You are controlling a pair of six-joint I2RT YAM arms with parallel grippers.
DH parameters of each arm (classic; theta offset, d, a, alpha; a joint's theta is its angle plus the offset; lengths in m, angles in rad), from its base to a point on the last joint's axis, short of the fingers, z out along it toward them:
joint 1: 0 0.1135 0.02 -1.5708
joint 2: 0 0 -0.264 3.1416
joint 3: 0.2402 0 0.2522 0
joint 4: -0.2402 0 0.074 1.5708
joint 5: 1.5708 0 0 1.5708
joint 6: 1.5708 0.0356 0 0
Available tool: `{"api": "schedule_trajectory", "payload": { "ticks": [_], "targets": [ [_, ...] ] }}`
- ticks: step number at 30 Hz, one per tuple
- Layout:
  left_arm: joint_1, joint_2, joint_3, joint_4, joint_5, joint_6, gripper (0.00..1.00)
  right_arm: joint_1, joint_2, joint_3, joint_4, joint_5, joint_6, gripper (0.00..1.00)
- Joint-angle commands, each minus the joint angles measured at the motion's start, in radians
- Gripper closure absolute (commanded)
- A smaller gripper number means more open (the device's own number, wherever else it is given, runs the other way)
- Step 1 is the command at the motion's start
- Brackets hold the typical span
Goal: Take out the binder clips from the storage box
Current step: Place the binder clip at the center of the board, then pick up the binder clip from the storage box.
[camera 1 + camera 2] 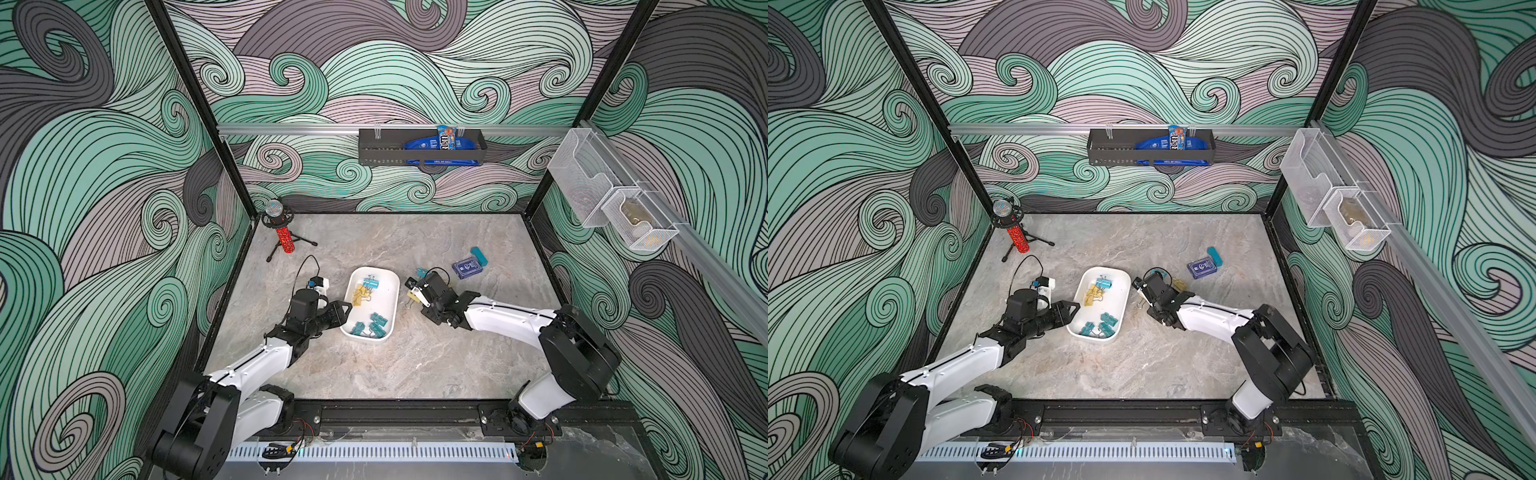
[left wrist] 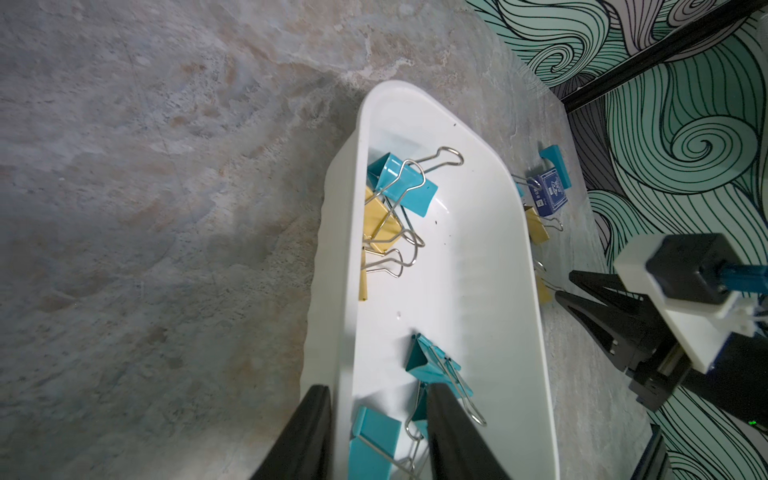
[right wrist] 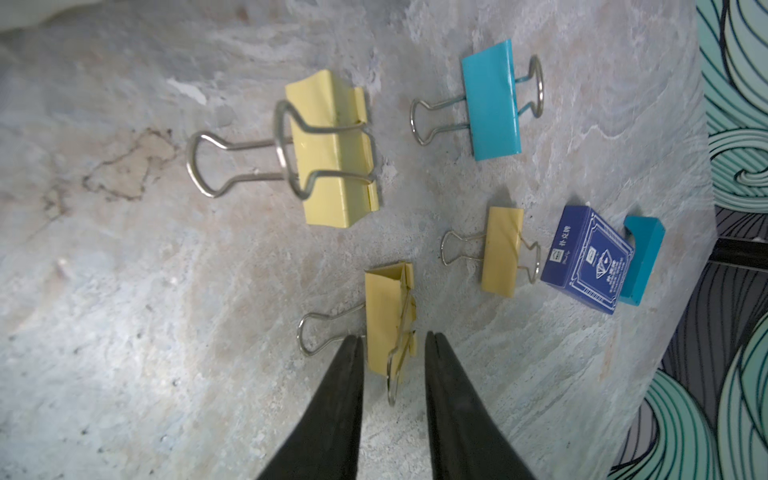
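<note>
The white storage box lies mid-table. Inside it are a teal binder clip, yellow clips and more teal clips. My left gripper is open astride the box's left wall, one finger outside and one inside beside a teal clip. My right gripper is open just right of the box. A yellow clip lies on the table between its fingertips. Another yellow clip, a teal one and a small yellow one lie beyond it.
A dark blue card box and a teal block lie at the right rear. A red microphone on a tripod stands back left. A black rack and white wire baskets hang on the walls.
</note>
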Motion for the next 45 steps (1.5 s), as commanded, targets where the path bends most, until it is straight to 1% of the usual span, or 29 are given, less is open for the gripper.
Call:
{"api": "schedule_trajectory", "payload": {
  "ticks": [1,4,8,10,12,14,16,20,31,35,45],
  "targets": [
    [0.005,-0.042,0.001,-0.02,-0.002,0.001,0.59,0.011,-0.085,0.041,-0.009,0.001,0.007,0.64],
    [0.004,-0.064,0.0,-0.036,-0.007,-0.002,0.58,0.021,-0.139,0.073,-0.009,-0.05,0.007,0.58],
    [0.004,-0.077,-0.009,-0.04,-0.012,-0.007,0.58,0.032,-0.181,0.11,0.043,-0.221,0.0,0.57],
    [0.005,-0.073,-0.008,-0.046,-0.014,-0.006,0.58,0.036,-0.186,0.11,0.095,-0.296,-0.01,0.57],
    [0.004,-0.066,-0.004,-0.052,-0.012,-0.006,0.58,0.036,-0.173,0.114,0.149,-0.382,-0.013,0.6],
    [0.005,-0.059,-0.002,-0.054,-0.012,-0.005,0.58,0.036,-0.151,0.12,0.189,-0.461,-0.016,0.63],
    [0.004,-0.055,-0.002,-0.056,-0.014,-0.004,0.58,0.036,-0.122,0.119,0.235,-0.534,-0.026,0.64],
    [0.004,-0.047,-0.004,-0.054,-0.014,-0.002,0.57,0.036,-0.043,0.158,0.268,-0.639,-0.015,0.67],
    [0.002,-0.004,-0.014,-0.03,-0.011,0.003,0.56,0.037,0.185,0.305,0.265,-0.775,0.147,0.68],
    [0.001,-0.003,-0.016,-0.027,-0.011,0.006,0.58,0.037,0.254,0.351,0.266,-0.819,0.207,0.7],
    [0.0,-0.01,-0.031,-0.014,-0.006,-0.003,0.59,0.038,0.381,0.441,0.265,-0.87,0.31,0.73]
  ]
}}
